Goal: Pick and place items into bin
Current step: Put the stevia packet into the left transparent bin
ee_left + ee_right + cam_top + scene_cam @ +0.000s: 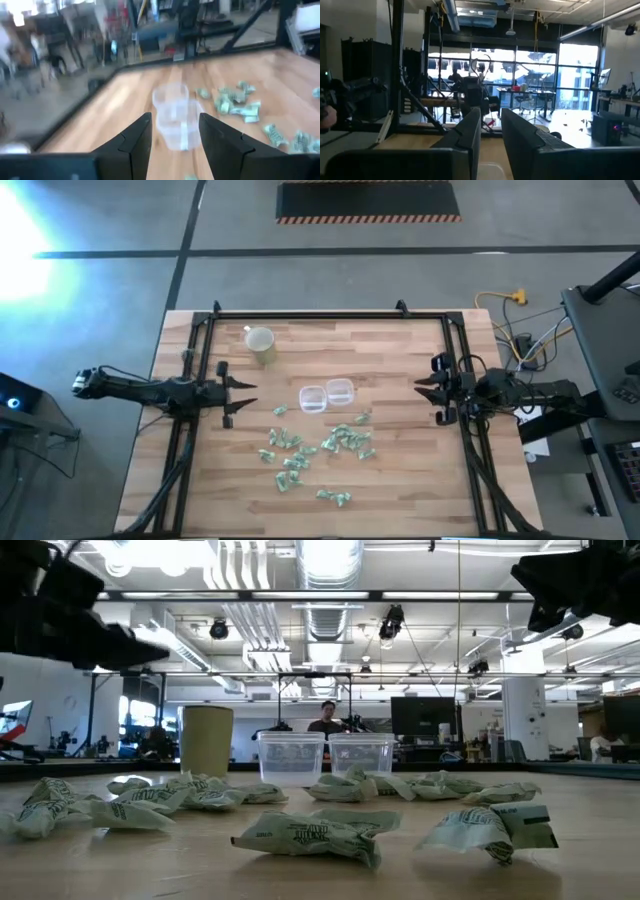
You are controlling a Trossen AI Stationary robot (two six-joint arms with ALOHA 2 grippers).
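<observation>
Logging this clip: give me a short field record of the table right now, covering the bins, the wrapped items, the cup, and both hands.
bins: two clear bins side by side at table centre, nothing visible inside
items: green-and-white wrapped pieces scattered loose on the wood in front of the bins, none picked up
cup: beige cup upright, apart from the bins, toward the table's far edge
left hand: left hand at the left edge, fingers apart, holding nothing
right hand: right hand at the right edge, narrow gap between fingers, holding nothing

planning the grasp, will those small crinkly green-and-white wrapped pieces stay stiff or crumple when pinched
The small crinkly green-and-white wrapped pieces look thin and puckered, so they would likely crumple. They seem light and may slide on the wooden table. They lie flat, so rolling seems unlikely.
</observation>
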